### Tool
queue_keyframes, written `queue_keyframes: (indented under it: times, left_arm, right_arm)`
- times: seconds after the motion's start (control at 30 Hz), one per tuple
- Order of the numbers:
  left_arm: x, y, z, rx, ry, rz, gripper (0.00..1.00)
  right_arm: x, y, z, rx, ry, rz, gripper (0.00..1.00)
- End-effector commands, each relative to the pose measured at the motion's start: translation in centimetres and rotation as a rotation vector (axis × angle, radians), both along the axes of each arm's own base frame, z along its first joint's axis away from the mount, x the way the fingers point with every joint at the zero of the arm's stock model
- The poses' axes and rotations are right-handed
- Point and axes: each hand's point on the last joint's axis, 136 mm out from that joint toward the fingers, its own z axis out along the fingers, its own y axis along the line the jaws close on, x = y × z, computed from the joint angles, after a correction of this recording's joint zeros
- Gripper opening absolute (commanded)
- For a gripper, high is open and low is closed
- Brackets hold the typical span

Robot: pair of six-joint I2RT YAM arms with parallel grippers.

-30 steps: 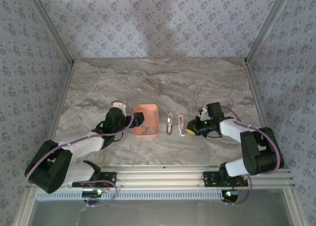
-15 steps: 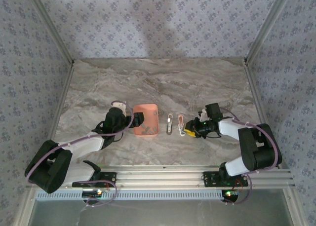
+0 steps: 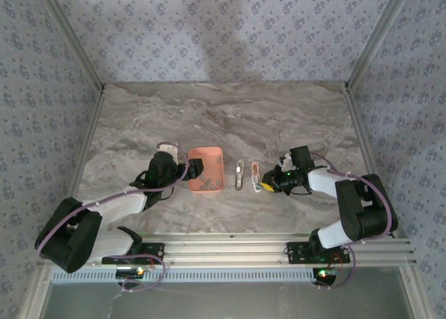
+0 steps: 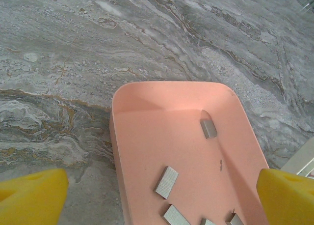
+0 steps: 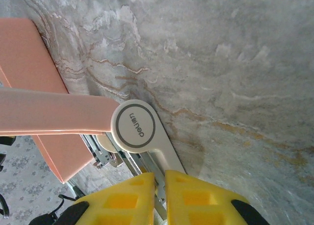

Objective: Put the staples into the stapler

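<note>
Seen from overhead, the stapler (image 3: 256, 175) lies splayed open on the worktop (image 3: 279, 124), at 3 o'clock of the salmon tray (image 3: 209, 152). The right wrist view shows the right fingers (image 5: 128, 198) pinched on the stapler's white end. The left wrist view shows the left fingers (image 4: 30, 194) spread wide at the tray, where the staples (image 4: 167, 182) lie.

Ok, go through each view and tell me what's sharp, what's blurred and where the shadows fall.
Top external: even, soft light, a dim broad shadow on the back wall, no glare on the marble table. Left wrist: tray and staples crisp, the left gripper's yellow fingertips blurred in the bottom corners. Right wrist: the stapler sharp at its round hinge, with a soft shadow on the marble beside it.
</note>
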Motion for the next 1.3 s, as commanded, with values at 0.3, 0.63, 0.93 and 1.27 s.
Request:
queue_keyframes:
  times: [0.3, 0.63, 0.93, 1.27]
  left_arm:
    - [0.1, -0.6, 1.0, -0.004, -0.034, -0.025, 0.98]
    - [0.1, -0.6, 1.0, -0.004, -0.033, -0.026, 0.98]
    - [0.1, -0.6, 1.0, -0.004, -0.034, -0.026, 0.98]
    - [0.1, -0.6, 1.0, -0.004, -0.036, -0.027, 0.98]
  right_arm:
    - [-0.4, -0.2, 1.0, 0.015, -0.009, -0.009, 0.08]
    - [-1.1, 0.0, 0.8, 0.017, 0.027, -0.004, 0.37]
    - [-1.4, 0.7, 0.6, 0.028, 0.05, 0.011, 0.34]
    - [-1.4, 0.8, 0.1, 0.028, 0.059, 0.009, 0.31]
